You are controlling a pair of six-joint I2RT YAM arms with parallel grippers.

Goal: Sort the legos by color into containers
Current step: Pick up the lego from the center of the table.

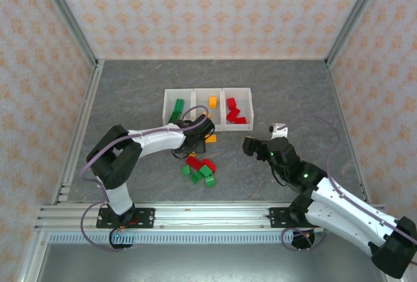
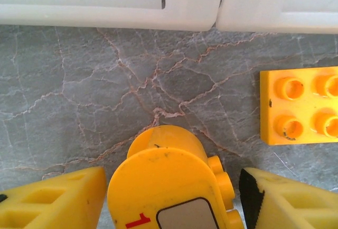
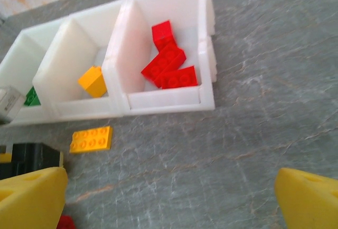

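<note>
Left gripper [image 2: 171,200]: straddles a rounded orange-yellow lego [image 2: 161,157] on the tabletop [image 2: 79,81], just below the containers [image 2: 105,15] at top of frame; cannot tell whether clamped. Right gripper [image 3: 171,197]: gapes released, empty. Loose red and green legos [image 1: 201,167] heaped below centre of the top view

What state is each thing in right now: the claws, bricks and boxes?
left gripper: straddling rounded yellow brick, grip unclear
right gripper: wide open, empty
flat yellow brick: loose on table, outside containers
containers: open-topped, partly filled
red bricks: inside rightmost container
</note>
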